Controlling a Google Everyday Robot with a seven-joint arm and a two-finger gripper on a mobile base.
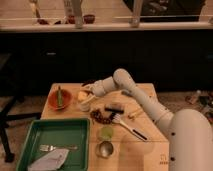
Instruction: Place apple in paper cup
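The robot's white arm (150, 102) reaches from the lower right of the frame up and across to the left, ending in the claw (88, 93) just left of centre, over the wooden surface (145, 150). The claw sits right beside the apple (81, 95), a small yellow-orange round shape that appears to be at its tip; whether the claw is spread, pressed together or pinching the fruit cannot be told. Directly below the apple and claw stands the paper cup (84, 106), short and pale, its rim close under the fruit. Whether the apple touches the cup cannot be told.

To the left of the cup, near the left edge of the surface, rests a red-brown bowl (59, 98) with a green piece lying in it. Right of the cup lie a dark block (116, 107) and, below it, a cluster of dark red bits (100, 117). A utensil with a dark handle (131, 129) stretches diagonally toward the lower right. A pale green round thing (105, 133) sits near the bottom centre, with a shiny metal cup (104, 149) just beneath it. At lower left, a green tray (30, 142) holds a fork (52, 148) and a pale folded cloth (47, 161).
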